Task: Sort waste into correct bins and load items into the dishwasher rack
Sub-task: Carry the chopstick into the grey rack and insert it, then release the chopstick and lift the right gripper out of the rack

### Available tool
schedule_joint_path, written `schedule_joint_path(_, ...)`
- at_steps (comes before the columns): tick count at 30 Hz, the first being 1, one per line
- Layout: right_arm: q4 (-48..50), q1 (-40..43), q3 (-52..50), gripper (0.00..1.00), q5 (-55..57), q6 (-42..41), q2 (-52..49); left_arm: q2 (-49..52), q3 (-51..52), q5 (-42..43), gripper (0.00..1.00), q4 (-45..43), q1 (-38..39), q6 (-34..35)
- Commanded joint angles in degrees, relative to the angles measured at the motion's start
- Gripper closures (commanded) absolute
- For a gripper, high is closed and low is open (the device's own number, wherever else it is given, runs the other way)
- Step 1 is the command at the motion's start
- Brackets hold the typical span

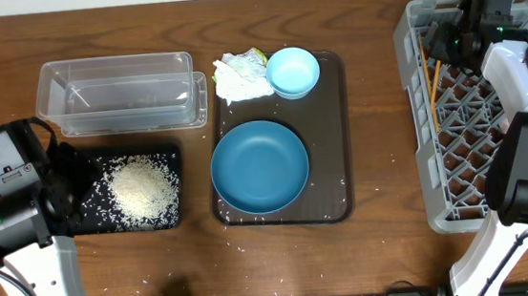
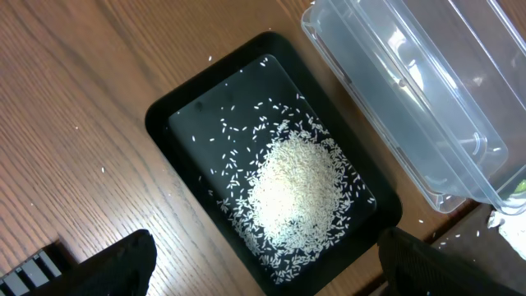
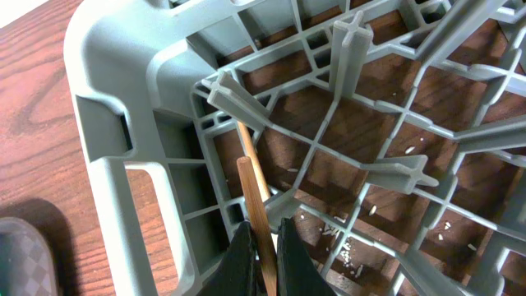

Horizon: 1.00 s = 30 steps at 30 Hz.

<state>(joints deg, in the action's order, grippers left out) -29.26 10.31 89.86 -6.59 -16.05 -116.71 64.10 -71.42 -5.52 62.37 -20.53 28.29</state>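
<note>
The rice [image 2: 292, 193] lies heaped in the black tray [image 2: 164, 111], so this waste looks sorted. The right gripper [image 3: 263, 247] pinches one chopstick [image 3: 253, 193] inside a corner of the rack [image 3: 107, 123]. The left gripper [image 2: 263, 267] hangs wide and empty above the tray. Left to do, I judge: the paper wad [image 1: 241, 76], the dark-blue bowl [image 1: 259, 166] and the light-blue bowl [image 1: 293, 72], all on the serving tray [image 1: 332, 161]. I see 0 cups and no readable writing.
</note>
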Motion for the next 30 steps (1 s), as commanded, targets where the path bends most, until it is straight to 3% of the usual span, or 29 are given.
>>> schedule_joint_path(1,-1.51,0.13,0.02,0.99,-1.62,-0.66,2.91,0.22,-0.46,-0.31,0.11,0.00,-0.28,-0.11)
schedule_joint_path(17,-1.75,0.13,0.02,0.99,-5.33,-0.59,8.24,0.22,-0.46,-0.31,0.11,-0.02,-0.28,-0.09)
schedule_joint_path(24,-1.66,-0.52,0.02,0.99,-6.75,7.50,8.22,0.22,-0.46,-0.31,0.11,-0.02,-0.28,-0.09)
schedule_joint_path(27,-1.84,-0.92,0.02,0.89,-6.78,8.87,8.22,0.22,-0.46,-0.31,0.11,-0.02,-0.28,-0.09)
schedule_joint_path(30,-1.81,-1.25,0.02,0.65,-6.97,8.85,8.22,0.22,-0.46,-0.31,0.11,-0.02,-0.28,-0.11)
